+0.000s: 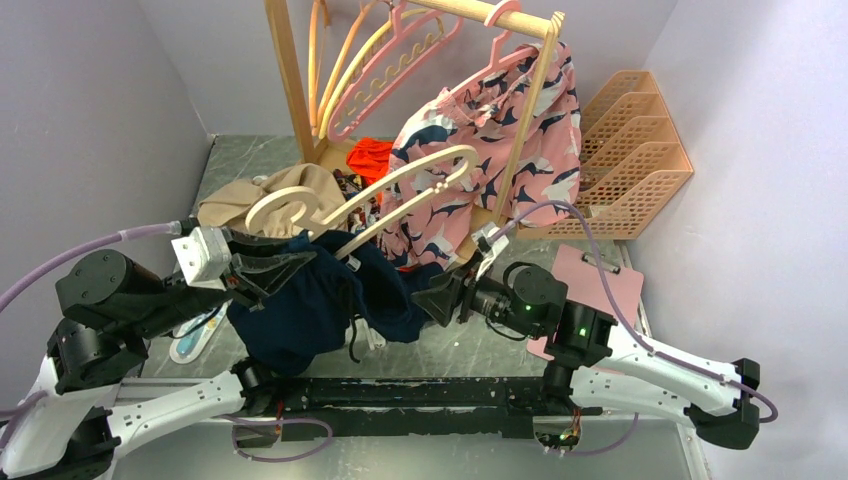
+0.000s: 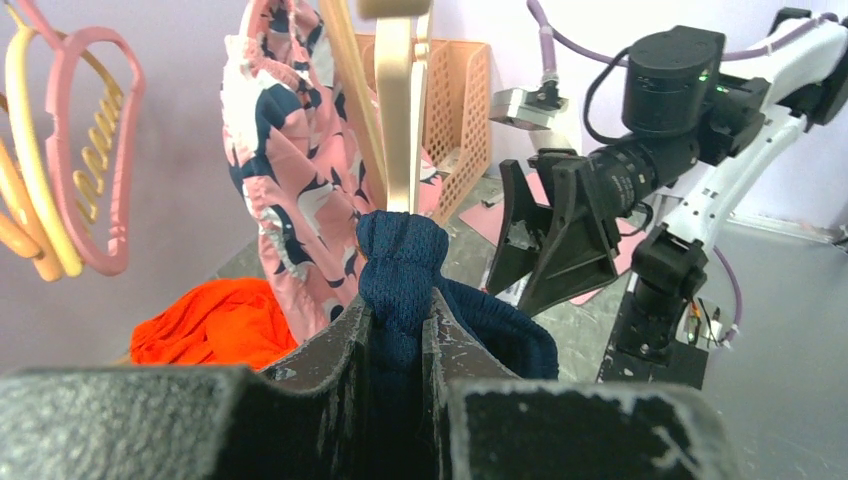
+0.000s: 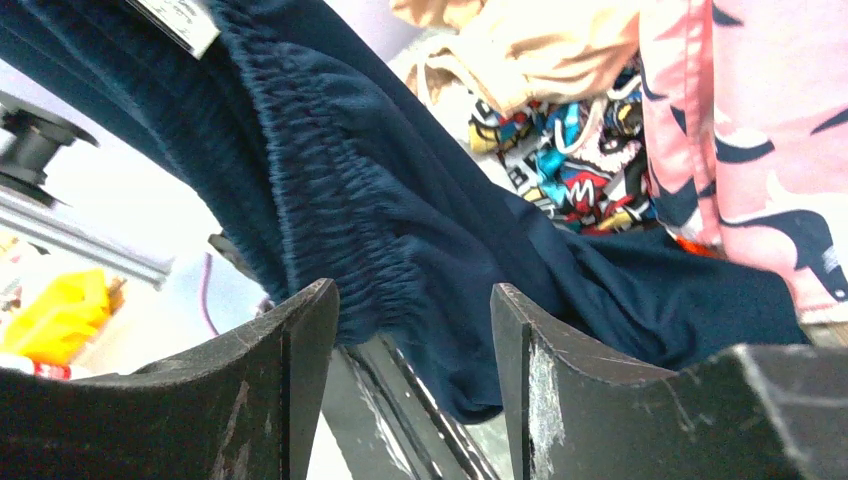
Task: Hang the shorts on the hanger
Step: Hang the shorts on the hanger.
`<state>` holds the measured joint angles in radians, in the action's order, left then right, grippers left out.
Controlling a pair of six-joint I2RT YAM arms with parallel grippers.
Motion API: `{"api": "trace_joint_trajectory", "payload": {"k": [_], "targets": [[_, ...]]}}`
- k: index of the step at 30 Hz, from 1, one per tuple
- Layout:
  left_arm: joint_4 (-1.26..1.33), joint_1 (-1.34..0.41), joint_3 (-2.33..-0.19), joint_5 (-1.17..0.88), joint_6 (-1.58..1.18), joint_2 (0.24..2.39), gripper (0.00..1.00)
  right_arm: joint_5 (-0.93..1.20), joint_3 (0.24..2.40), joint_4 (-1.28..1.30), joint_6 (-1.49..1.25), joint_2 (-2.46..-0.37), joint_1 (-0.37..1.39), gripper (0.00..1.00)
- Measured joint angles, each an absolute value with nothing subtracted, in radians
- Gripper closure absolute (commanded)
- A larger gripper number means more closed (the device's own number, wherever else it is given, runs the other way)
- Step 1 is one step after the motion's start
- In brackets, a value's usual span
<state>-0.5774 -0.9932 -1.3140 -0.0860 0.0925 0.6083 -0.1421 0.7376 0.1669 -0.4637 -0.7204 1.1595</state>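
Note:
The dark navy shorts (image 1: 320, 300) hang bunched between the two arms, draped below the cream hanger (image 1: 400, 185). The hanger lies slanted over the clothes pile with its hook to the left. My left gripper (image 1: 300, 268) is shut on a fold of the shorts (image 2: 400, 270), which sticks up between its fingers just beneath the hanger (image 2: 400, 110). At the right edge of the shorts my right gripper (image 1: 425, 298) is open. In the right wrist view the elastic waistband of the shorts (image 3: 400, 200) hangs just ahead of the right gripper (image 3: 412, 300), and its jaws stand apart.
A wooden rack (image 1: 285, 80) at the back carries pink hangers (image 1: 400, 55), a yellow hanger (image 1: 350, 60) and pink printed shorts (image 1: 490, 130). Below lie a tan garment (image 1: 265, 195) and an orange one (image 1: 370, 155). A peach file organizer (image 1: 630, 150) and pink clipboard (image 1: 595, 285) sit right.

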Motion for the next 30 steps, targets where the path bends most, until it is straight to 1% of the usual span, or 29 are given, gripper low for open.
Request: {"api": "trace_joint_trajectory", "payload": {"k": [3,7,11,13,15,17,20,22,28,30], "targets": [[-0.560,-0.993,-1.312,-0.052,0.093,0.604,0.93,-0.146,0.741,0.120,-0.484,-0.720,1.159,0.38],[-0.523,-0.993,-1.302,-0.001,0.093,0.590,0.93,-0.139,0.773,0.117,-0.491,-0.734,1.159,0.38],[-0.485,-0.993,-1.279,0.041,0.093,0.577,0.93,-0.153,0.853,0.124,-0.500,-0.809,1.165,0.38],[-0.474,-0.993,-1.274,0.049,0.093,0.578,0.93,-0.175,0.856,0.125,-0.510,-0.829,1.169,0.39],[-0.469,-0.993,-1.274,0.056,0.093,0.581,0.93,-0.199,0.849,0.125,-0.518,-0.839,1.171,0.40],[-0.467,-0.993,-1.274,0.059,0.093,0.584,0.93,-0.216,0.848,0.123,-0.524,-0.850,1.172,0.43],[-0.467,-0.993,-1.274,0.061,0.091,0.591,0.93,-0.238,0.849,0.123,-0.530,-0.873,1.173,0.53],[-0.467,-0.993,-1.274,0.061,0.089,0.595,0.93,-0.255,0.849,0.128,-0.535,-0.890,1.174,0.63],[-0.467,-0.993,-1.274,0.061,0.081,0.595,0.93,-0.290,0.849,0.137,-0.538,-0.900,1.174,0.87],[-0.468,-0.993,-1.274,0.060,0.077,0.593,0.93,-0.302,0.850,0.142,-0.534,-0.900,1.174,0.98]]}}
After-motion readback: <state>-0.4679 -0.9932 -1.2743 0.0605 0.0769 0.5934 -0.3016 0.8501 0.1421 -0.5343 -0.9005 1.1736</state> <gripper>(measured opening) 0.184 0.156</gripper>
